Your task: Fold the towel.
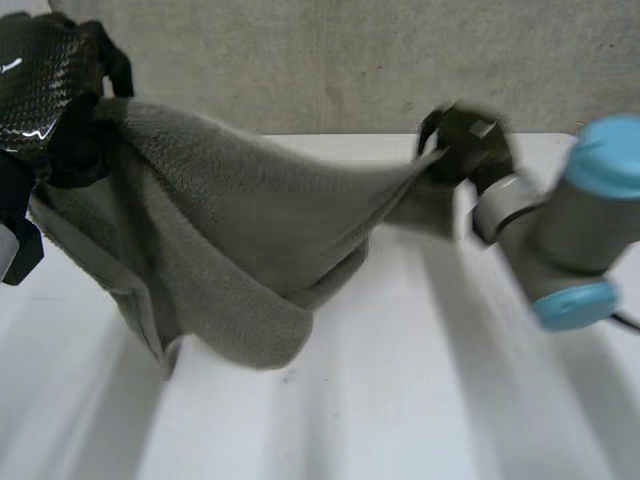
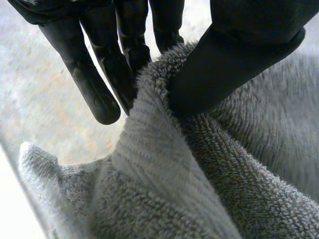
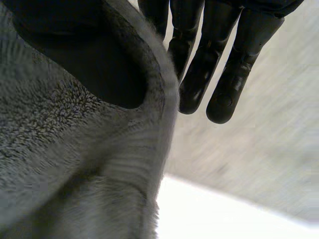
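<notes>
Pinching one grey towel (image 1: 250, 220): left robot hand (image 1: 40, 90), right robot hand (image 1: 465, 140).

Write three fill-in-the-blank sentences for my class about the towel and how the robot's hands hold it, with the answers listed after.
1. The towel is ____ in colour.
2. The left hand pinches one end of it between its fingers and its ____.
3. The right hand pinches the other end, and the table under the towel is ____.

Answers: grey; thumb; white.
</notes>
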Motion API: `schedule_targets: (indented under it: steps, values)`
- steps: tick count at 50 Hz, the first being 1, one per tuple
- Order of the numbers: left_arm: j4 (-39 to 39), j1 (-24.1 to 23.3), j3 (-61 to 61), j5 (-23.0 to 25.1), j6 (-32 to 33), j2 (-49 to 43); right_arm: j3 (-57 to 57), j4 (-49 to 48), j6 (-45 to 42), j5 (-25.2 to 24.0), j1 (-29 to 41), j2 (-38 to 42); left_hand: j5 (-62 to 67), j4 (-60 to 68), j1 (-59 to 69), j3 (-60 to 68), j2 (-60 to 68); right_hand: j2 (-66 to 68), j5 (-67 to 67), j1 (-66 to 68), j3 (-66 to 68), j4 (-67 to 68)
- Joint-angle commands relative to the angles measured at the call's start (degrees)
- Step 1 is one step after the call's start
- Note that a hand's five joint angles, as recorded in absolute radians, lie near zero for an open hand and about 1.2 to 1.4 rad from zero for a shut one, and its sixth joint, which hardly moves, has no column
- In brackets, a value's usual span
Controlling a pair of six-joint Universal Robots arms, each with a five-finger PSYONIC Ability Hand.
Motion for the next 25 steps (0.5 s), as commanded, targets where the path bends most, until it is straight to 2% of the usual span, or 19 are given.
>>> schedule_targets:
  steps: [1,2,3,5,6,7,8,10,13,16,19,25]
  values:
    - [0.2,3.9,-0.4,0.4,-1.7,-3.6,3.8,5.6,-13.8,-3.9,-4.8,-16.7,12.0,10.2,13.6,10.3,10.3,12.4,13.3,1.6,12.1,11.7]
    - [0.2,3.9,-0.3,0.5,-2.5,-4.3,3.4,11.6,-18.7,-5.9,-4.7,-19.1,12.0,10.2,13.6,10.3,10.3,12.4,13.3,1.6,12.1,11.7]
    - [0.2,3.9,-0.3,0.5,-3.2,-5.3,3.4,11.7,-18.7,-5.9,-4.7,-19.1,12.0,10.2,13.6,10.3,10.3,12.4,13.3,1.6,12.1,11.7]
    - [0.2,4.0,-0.3,0.5,-3.5,-6.1,3.2,25.0,-28.9,-8.5,-4.7,-21.6,12.0,10.2,13.6,10.3,10.3,12.4,13.3,1.6,12.1,11.7]
    - [0.2,4.0,-0.2,0.6,-3.6,-7.2,3.2,25.0,-28.9,-8.5,-4.7,-21.6,12.0,10.2,13.6,10.3,10.3,12.4,13.3,1.6,12.1,11.7]
    - [0.2,4.0,-0.2,0.6,-3.6,-7.2,3.1,31.5,-33.9,-8.6,-4.5,-21.9,12.0,10.2,13.6,10.3,10.3,12.4,13.3,1.6,12.1,11.7]
    - [0.2,4.0,-0.3,0.6,-3.6,-8.5,3.1,31.5,-33.9,-8.6,-4.5,-21.9,12.0,10.2,13.6,10.3,10.3,12.4,13.3,1.6,12.1,11.7]
    - [0.2,3.9,-0.4,0.6,-3.5,-9.8,3.2,41.1,-42.3,-6.6,-3.9,-21.8,12.0,10.2,13.6,10.3,10.3,12.4,13.3,1.6,12.1,11.7]
    - [0.2,3.8,-0.5,0.6,-3.3,-12.7,3.9,45.7,-46.3,-3.8,-3.2,-21.4,12.0,10.2,13.6,10.3,10.3,12.4,13.3,1.6,12.1,11.7]
    - [-0.2,3.8,-0.3,0.6,-3.2,-16.3,4.6,45.9,-47.1,-1.9,-2.3,-20.1,12.0,10.2,13.6,10.3,10.3,12.4,13.3,1.6,12.1,11.7]
    - [-0.5,3.8,-0.1,0.6,-3.2,-20.2,5.0,46.0,-47.5,-1.7,-2.0,-18.9,12.0,10.2,13.6,10.3,10.3,12.4,13.3,1.6,12.1,11.7]
    - [-0.5,3.7,0.6,0.6,-1.3,-29.3,5.8,45.7,-47.8,-2.4,-1.8,-10.9,12.0,10.2,13.6,10.3,10.3,12.4,13.3,1.6,12.1,11.7]
